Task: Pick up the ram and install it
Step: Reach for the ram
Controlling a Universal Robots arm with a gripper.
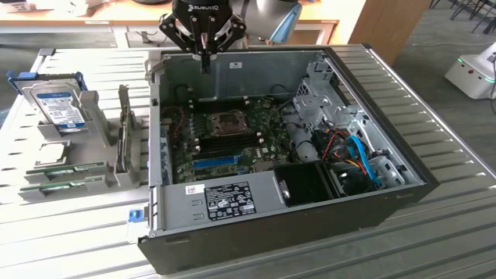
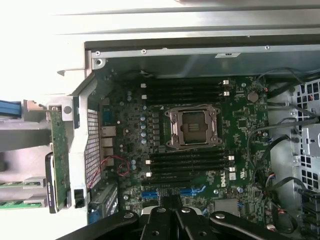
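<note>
Gripper (image 1: 205, 68) hangs with its two black fingers pressed together and nothing between them, above the far wall of the open computer case (image 1: 256, 238). In the wrist view the joined fingertips (image 2: 170, 200) sit over the green motherboard (image 2: 240, 125).

Under the gripper, the bare processor socket (image 2: 194, 127) lies in the middle of the board, with a bank of black memory slots (image 2: 187, 162) on one side of it and a second bank on the other. All slots that can be seen are empty. A blue expansion slot (image 1: 213, 161) lies on the board toward the case's near wall.

Outside the case, on the exterior view's left, a grey rack (image 1: 116, 174) stands on the slatted metal table (image 1: 449, 221). Two green ram sticks stand on their long edges in its near end, the nearer ram stick (image 1: 58, 186) just beside the farther ram stick (image 1: 68, 170); neither is touched, and they are well apart from the gripper. An expansion card (image 1: 124, 133) stands upright in the rack between the sticks and the case. Farther back, a hard drive (image 1: 62, 107) leans in the same rack.
</note>
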